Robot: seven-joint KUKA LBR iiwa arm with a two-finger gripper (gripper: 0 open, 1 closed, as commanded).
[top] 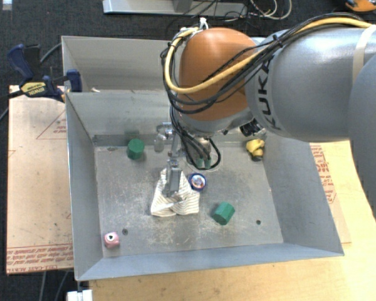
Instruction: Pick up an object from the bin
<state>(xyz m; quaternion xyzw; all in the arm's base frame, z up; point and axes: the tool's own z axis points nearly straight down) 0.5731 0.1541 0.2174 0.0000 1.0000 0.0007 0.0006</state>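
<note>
My gripper (172, 190) reaches down into the middle of the bin, its fingers pressed into a crumpled white striped cloth (183, 203). Whether the fingers are closed on the cloth I cannot make out. A small round blue and white cap (198, 182) lies just right of the gripper. A green block (223, 212) sits to the lower right of the cloth.
A green cylinder (136, 148) stands at the back left of the bin floor. A yellow toy (255, 147) lies at the back right, partly under the arm. A small pink spool (111, 239) rests near the front left corner.
</note>
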